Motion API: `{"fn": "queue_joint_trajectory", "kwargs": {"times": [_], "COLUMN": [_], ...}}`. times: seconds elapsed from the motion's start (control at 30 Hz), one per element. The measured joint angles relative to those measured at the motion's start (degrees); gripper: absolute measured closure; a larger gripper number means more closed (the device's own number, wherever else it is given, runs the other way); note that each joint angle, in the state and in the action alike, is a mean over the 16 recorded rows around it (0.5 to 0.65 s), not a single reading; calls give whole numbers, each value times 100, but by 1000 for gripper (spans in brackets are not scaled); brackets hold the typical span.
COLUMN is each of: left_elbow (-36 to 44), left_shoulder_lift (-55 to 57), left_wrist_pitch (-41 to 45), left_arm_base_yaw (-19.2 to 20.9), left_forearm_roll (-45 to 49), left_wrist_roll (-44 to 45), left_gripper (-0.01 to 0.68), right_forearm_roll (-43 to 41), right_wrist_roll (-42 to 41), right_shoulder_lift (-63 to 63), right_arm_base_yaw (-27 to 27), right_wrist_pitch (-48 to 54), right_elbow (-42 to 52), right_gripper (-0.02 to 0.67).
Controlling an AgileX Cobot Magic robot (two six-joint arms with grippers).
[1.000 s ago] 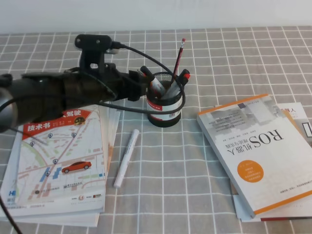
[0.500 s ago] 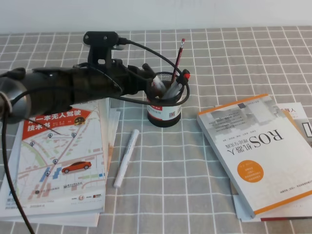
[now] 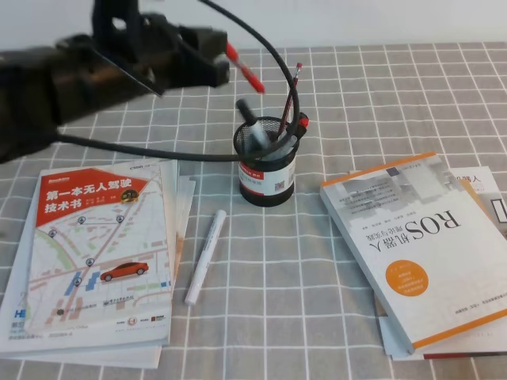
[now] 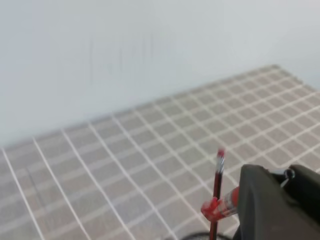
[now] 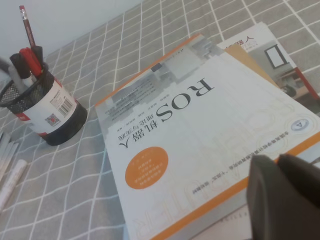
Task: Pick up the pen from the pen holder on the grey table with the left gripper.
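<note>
My left gripper [image 3: 218, 62] is raised above and to the left of the pen holder [image 3: 268, 170]. It is shut on the red pen [image 3: 244, 70], which slants down to the right, clear of the cup. The black mesh holder stands on the grey table [image 3: 317, 261] and holds the thin red-and-black pencil [image 3: 291, 93] and other dark and red items. In the left wrist view the pencil [image 4: 218, 175] stands beside the dark gripper body [image 4: 280, 205]. A red-and-clear piece [image 4: 223, 204] shows there. The holder also shows in the right wrist view [image 5: 47, 110]. My right gripper [image 5: 280, 195] hovers over a book, its jaws together.
A white marker [image 3: 204, 257] lies on the cloth in front of the holder. A stack of map booklets [image 3: 99, 253] lies at the left. An orange-and-white ROS book [image 3: 416, 245] lies on other books at the right. A black cable [image 3: 277, 55] loops over the holder.
My left gripper has risen from the holder's rim and moved up and to the left, lifting the red pen out of the cup. The holder and the pencil stay in place.
</note>
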Motion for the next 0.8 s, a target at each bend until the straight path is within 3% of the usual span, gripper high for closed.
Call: {"fn": "queue_joint_trajectory", "kwargs": {"times": [0.2, 0.53, 0.67, 0.8], "left_elbow": [-296, -1505, -1886, -2055], "left_shoulder_lift": [-756, -1073, -873, -555], "left_wrist_pitch": [723, 3646, 4537, 4919], "left_arm_base_yaw": [-2, -8, -13, -43], "left_forearm_roll": [2028, 6328, 7133, 7351], "left_wrist_roll": [-1725, -5549, -6316, -6633], "left_gripper": [626, 626, 626, 626], "right_forearm_roll": [0, 3, 19, 40], "right_wrist_roll": [0, 0, 0, 0], "right_shoulder_lift": [0, 0, 0, 0], "right_arm_base_yaw": [0, 0, 0, 0], "right_wrist_pitch": [0, 0, 0, 0], "right_elbow": [0, 0, 0, 0], "right_gripper": [661, 661, 661, 661]}}
